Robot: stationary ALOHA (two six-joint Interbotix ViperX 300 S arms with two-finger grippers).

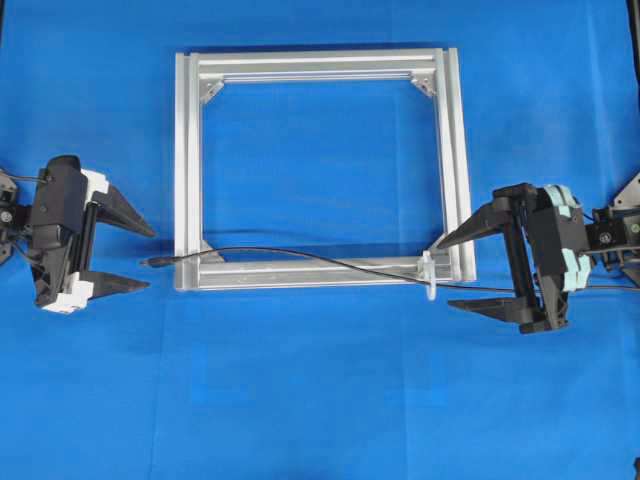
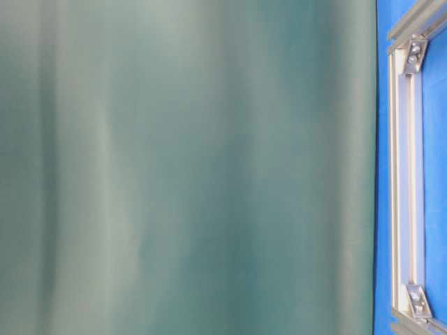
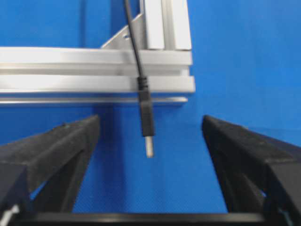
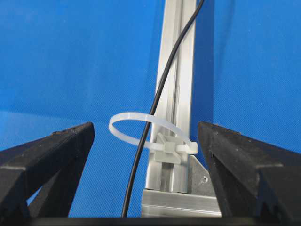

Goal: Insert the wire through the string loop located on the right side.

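The wire (image 1: 262, 248) is thin and black. It runs from off the right edge, through the string loop (image 1: 429, 278), and across the front bar of the aluminium frame (image 1: 320, 60). Its plug (image 1: 155, 262) lies on the blue cloth just left of the frame. My left gripper (image 1: 150, 258) is open, a finger on each side of the plug (image 3: 147, 122) without touching it. My right gripper (image 1: 445, 274) is open around the frame's front right corner. In the right wrist view the white string loop (image 4: 127, 116) circles the wire (image 4: 160, 89) between my right gripper's (image 4: 146, 125) spread fingers.
The square frame (image 3: 70, 56) lies flat on the blue cloth with triangular brackets in its corners. A blurred green surface fills most of the table-level view, leaving only a strip of the frame (image 2: 405, 174) at the right.
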